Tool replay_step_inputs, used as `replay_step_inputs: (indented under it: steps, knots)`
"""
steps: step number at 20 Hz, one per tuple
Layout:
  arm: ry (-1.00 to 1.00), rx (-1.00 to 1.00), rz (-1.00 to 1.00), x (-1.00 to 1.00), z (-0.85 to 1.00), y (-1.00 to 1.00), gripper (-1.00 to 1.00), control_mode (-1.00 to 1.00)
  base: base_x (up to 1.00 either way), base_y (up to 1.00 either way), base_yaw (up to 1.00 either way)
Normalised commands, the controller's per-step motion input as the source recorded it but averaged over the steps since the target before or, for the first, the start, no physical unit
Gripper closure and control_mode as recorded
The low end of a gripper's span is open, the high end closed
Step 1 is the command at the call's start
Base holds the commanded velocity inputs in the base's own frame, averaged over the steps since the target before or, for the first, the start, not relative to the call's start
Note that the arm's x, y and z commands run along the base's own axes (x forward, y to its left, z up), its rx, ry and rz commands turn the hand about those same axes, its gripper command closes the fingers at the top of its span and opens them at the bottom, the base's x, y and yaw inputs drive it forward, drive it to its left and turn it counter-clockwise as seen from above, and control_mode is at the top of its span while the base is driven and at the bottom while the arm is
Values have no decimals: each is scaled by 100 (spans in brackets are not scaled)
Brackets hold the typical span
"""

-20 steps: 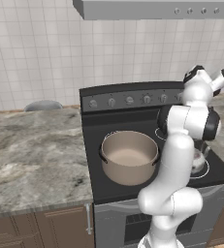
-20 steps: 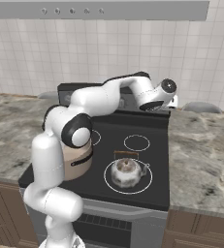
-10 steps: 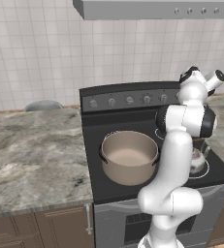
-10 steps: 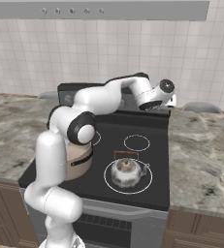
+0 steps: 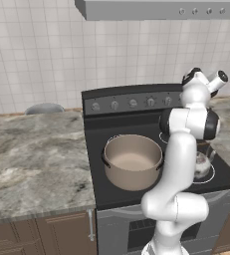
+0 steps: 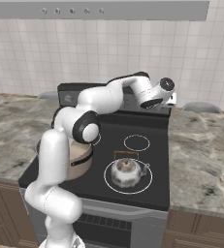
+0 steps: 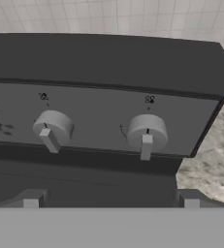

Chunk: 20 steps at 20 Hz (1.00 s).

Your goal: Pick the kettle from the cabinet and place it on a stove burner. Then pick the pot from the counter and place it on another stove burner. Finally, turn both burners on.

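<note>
step: burner knobs | tool [image 7: 111,203] released, jaws wide, facing grey round knob [image 7: 147,131] on black stove back panel [image 7: 108,63] | beige pot [image 5: 133,160] and silver kettle [image 6: 126,171] sit on burners | advice: centre jaws on knob, close, then twist

White square-tiled wall [image 5: 47,55] fills the upper left of the left base view | grey range hood [image 5: 161,9] with a row of small round buttons runs along the top right edge | grey domed object [image 5: 44,108] sits at the wall, left of centre | another grey dome [image 6: 200,107] at right in the right base view
</note>
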Motion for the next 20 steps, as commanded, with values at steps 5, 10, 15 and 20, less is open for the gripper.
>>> replay_step_inputs:
  steps: [5,10,15,20]
  knots:
    - [0,0,0,18,-1,-12,-100,-100,0,0,0]
    - [0,0,0,14,-5,-14,-100,-100,0,0,0]
    - [0,0,0,16,-10,-10,-100,-100,0,0,0]
    - [0,0,0,17,-10,-4,-100,-100,0,0,0]
